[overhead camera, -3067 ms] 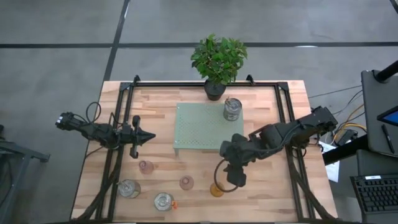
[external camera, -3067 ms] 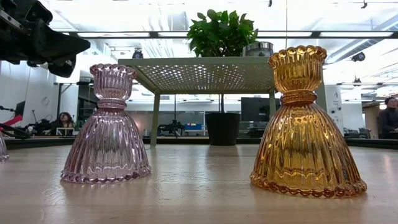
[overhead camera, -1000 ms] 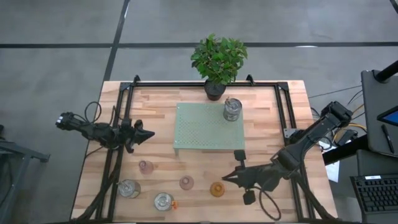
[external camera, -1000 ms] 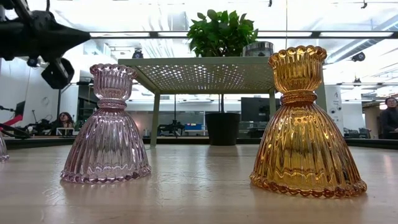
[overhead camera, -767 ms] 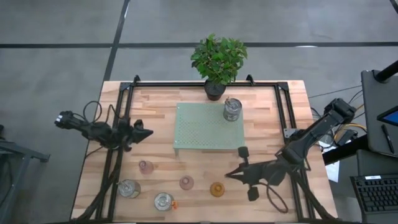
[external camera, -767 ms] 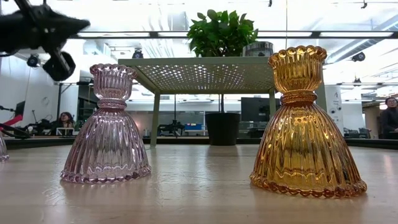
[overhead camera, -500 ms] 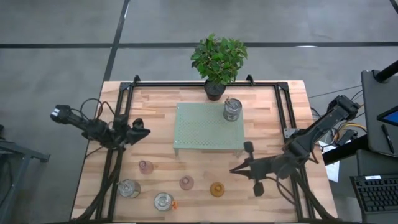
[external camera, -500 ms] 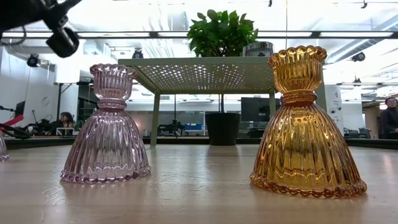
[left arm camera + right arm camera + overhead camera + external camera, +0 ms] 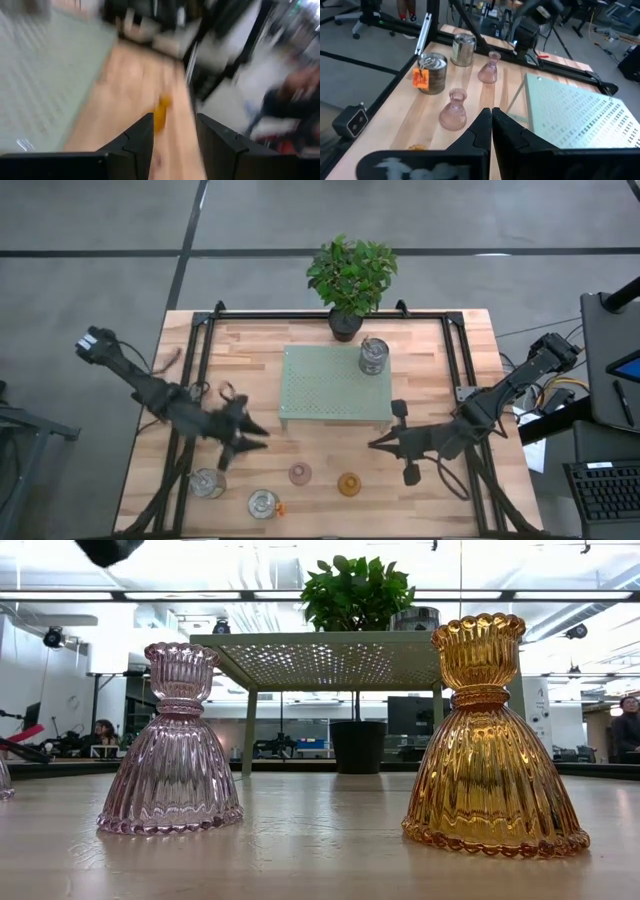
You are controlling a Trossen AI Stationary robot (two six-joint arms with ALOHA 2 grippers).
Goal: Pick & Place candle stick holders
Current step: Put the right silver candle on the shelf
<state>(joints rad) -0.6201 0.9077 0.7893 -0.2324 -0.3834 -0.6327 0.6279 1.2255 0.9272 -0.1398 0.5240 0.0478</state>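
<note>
The left gripper [image 9: 252, 435] hangs over the front-left of the table [image 9: 470, 365], its jaws parted with nothing between them, directly above 1 pale pink holder [image 9: 488, 70]. The right gripper [image 9: 375, 445] is pressed closed and empty, above bare wood between the green perforated stand [image 9: 330, 385] and the amber holder [image 9: 349, 484]. 2 silvery cans [image 9: 208, 482] and a second pink holder [image 9: 299, 473] stand along the front edge, and 1 silvery can [image 9: 373, 356] sits on the stand.

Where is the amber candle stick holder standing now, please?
In the high view, the amber candle stick holder stands near the table's front edge, right of a pink holder and in front of the green perforated stand.
</note>
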